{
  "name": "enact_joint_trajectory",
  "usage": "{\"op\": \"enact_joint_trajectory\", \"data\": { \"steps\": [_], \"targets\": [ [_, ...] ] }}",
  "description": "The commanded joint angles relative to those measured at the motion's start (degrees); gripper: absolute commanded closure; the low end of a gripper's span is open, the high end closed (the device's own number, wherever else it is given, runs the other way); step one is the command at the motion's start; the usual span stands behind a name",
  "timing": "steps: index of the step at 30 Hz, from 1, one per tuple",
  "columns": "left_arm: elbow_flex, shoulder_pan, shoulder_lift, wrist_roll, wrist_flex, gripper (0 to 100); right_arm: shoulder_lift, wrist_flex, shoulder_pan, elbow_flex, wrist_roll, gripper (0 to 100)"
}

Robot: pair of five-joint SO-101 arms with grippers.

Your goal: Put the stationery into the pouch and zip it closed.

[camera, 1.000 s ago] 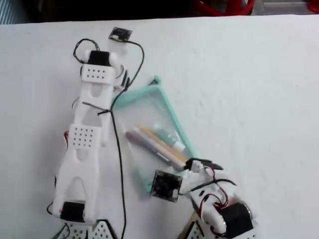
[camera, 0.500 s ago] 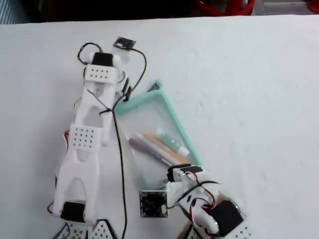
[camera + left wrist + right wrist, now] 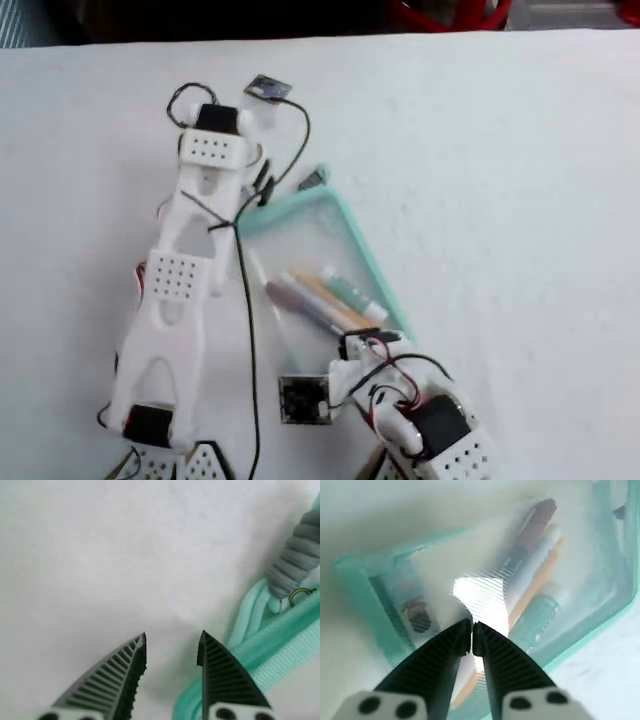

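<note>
A clear pouch with a teal border (image 3: 352,240) lies at mid-table with pens and markers (image 3: 325,296) inside. In the right wrist view the pens (image 3: 535,575) show through the clear wall. My right gripper (image 3: 346,352) is at the pouch's near end, and its fingers (image 3: 472,628) are shut on the pouch wall. My left gripper (image 3: 262,184) is at the pouch's far corner. It stands open (image 3: 172,639) just above the table beside the teal edge (image 3: 280,640), apart from the grey zipper pull (image 3: 292,565), which sticks out at that far corner (image 3: 314,178).
The white table (image 3: 500,160) is bare to the right and at the back. A black cable (image 3: 245,300) runs along the left arm beside the pouch. Red objects (image 3: 450,12) sit beyond the table's far edge.
My right arm has drawn back toward the near edge, and the pouch has slid a little with it. My left arm has shifted slightly right, staying by the pouch's far corner.
</note>
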Motion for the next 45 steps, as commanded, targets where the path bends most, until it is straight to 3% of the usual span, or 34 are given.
{"op": "enact_joint_trajectory", "data": {
  "steps": [1,12,20,25,29,35,42,45],
  "targets": [
    [-2.20,3.21,-2.42,-0.97,0.53,82,0.40,-0.66,0.40,0.44,-1.49,98.0],
    [0.09,8.66,-3.65,-13.54,0.70,82,0.40,-0.04,0.31,0.44,-2.02,97.9],
    [2.02,9.27,-12.53,-14.86,0.79,82,0.40,-3.12,0.84,0.44,-8.70,97.9],
    [10.11,11.21,-17.63,-21.27,0.44,82,0.31,-5.49,7.96,0.44,-8.97,97.9],
    [7.74,10.51,-20.00,-20.48,-1.14,82,0.31,-9.45,12.97,0.44,-11.43,97.9],
    [6.24,9.45,-18.77,-11.43,-7.56,81,0.13,-15.69,20.53,0.09,-18.90,98.0],
    [5.71,12.35,-9.80,-11.16,-9.14,81,0.13,-21.32,29.23,-2.11,-31.21,98.0],
    [2.90,12.79,-8.04,-11.16,-8.97,81,0.13,-23.25,31.87,-2.11,-32.44,98.0]
  ]
}}
